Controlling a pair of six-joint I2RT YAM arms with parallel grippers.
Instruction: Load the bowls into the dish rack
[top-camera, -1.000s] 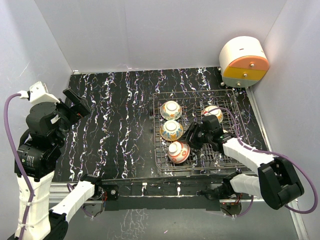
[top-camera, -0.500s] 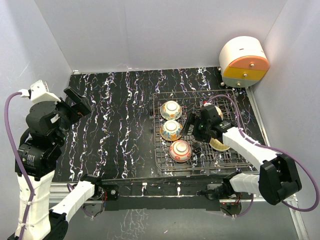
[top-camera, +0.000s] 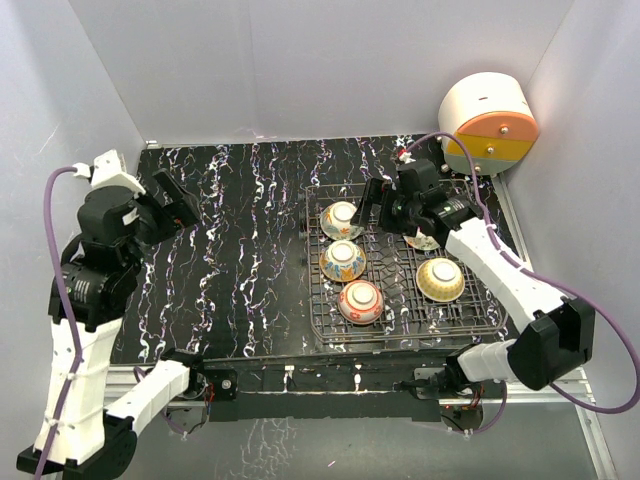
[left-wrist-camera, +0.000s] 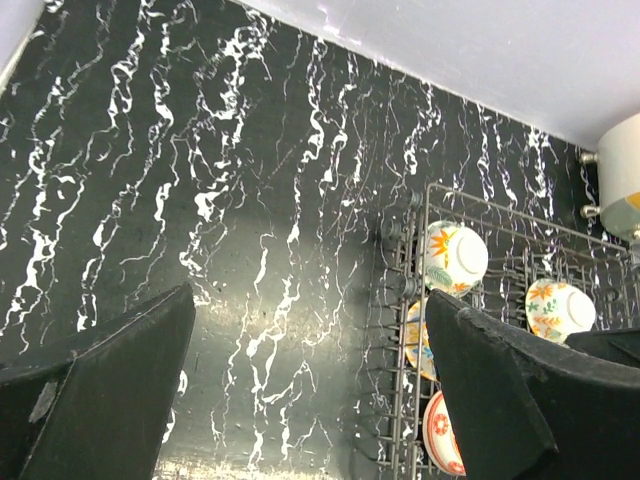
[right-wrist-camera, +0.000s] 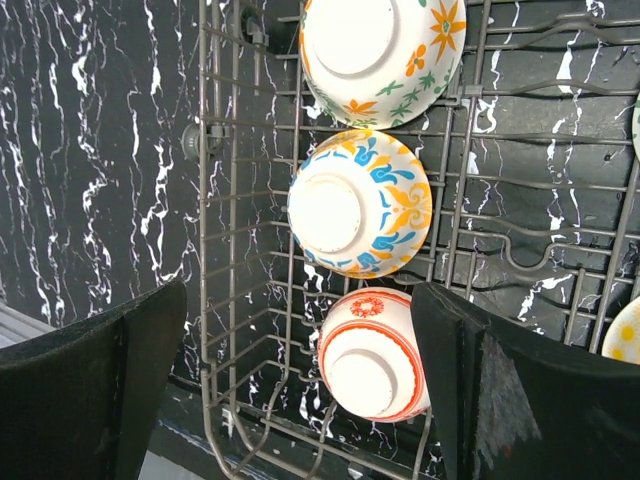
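The left claw (left-wrist-camera: 310, 293) gapes released, empty, above glossy black white-veined tabletop (left-wrist-camera: 250, 180), the dark wire-grid dish rack (top-camera: 395, 285) off to its right. The right claw (right-wrist-camera: 298, 288), likewise spread and empty, hangs over three round floral-painted ceramic bowls (right-wrist-camera: 360, 205) lined inside that rack.

The overhead view comes to me bright and even, with light bouncing off the white walls (top-camera: 300, 70). Shadows on the black marbled tabletop (top-camera: 250, 230) are faint and soft-edged. The white top of the drawer unit (top-camera: 480, 100) is close to washed out. The walls splay outward toward the corners, a wide-lens bend.

On the left wrist camera I see a dull grey sheen on the tabletop toward its near edge. The fingers (left-wrist-camera: 100, 400) of the left gripper (left-wrist-camera: 310, 295) are black, featureless and soft.

On the right wrist camera the bowls (right-wrist-camera: 360, 205) and the dish rack (right-wrist-camera: 207, 260) wires are crisp. The right gripper (right-wrist-camera: 298, 290) has fingers (right-wrist-camera: 90, 400) that are dark and blurred.
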